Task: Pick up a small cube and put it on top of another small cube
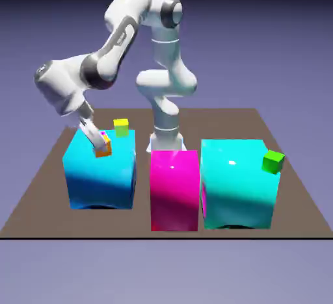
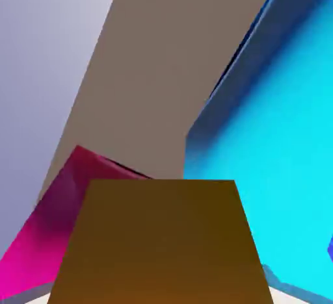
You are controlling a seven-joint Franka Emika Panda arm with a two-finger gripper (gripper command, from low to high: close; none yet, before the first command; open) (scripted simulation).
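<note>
The pincer [image 1: 101, 145] clamps the orange cube [image 1: 103, 147] between its tips, above the blue block's [image 1: 101, 176] top front.

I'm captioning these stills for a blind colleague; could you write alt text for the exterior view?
A white robot arm's gripper grips a small orange cube at the big blue block. A small yellow cube is nearby; magenta and turquoise blocks and a small green cube are toward the right.
</note>
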